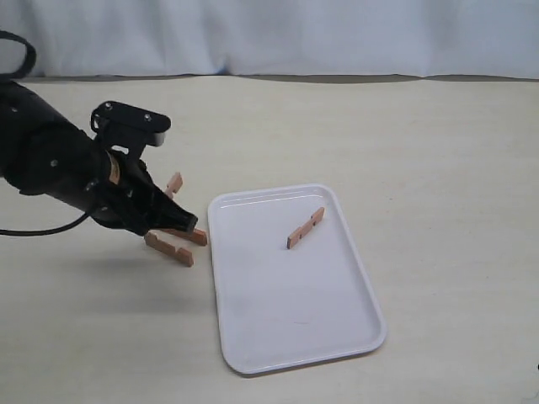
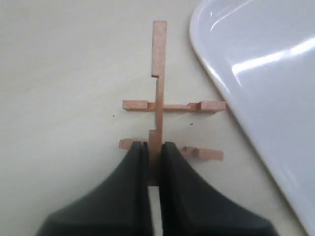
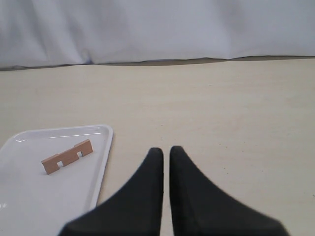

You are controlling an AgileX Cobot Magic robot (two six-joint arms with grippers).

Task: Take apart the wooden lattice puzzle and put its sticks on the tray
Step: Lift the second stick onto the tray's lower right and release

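Note:
What is left of the wooden lattice puzzle [image 1: 171,247] is two separate reddish-brown sticks on the table just left of the white tray [image 1: 286,320]. My left gripper [image 1: 182,222] is shut on the near end of a third, lifted stick [image 2: 158,88]. The two notched sticks [image 2: 173,105] [image 2: 207,154] lie on the table below the held one. A single loose stick [image 1: 305,228] lies on the tray's far half, also seen as a stick [image 3: 67,156] in the right wrist view. My right gripper [image 3: 162,150] is shut on nothing, hovering over the table beside the tray [image 3: 29,196]; the exterior view does not show it.
The tray's rounded corner and rim [image 2: 216,83] lie close beside the sticks. A pale cloth backdrop [image 1: 278,34] closes off the far edge of the beige table. The left arm's black body and cable [image 1: 50,168] fill the left side.

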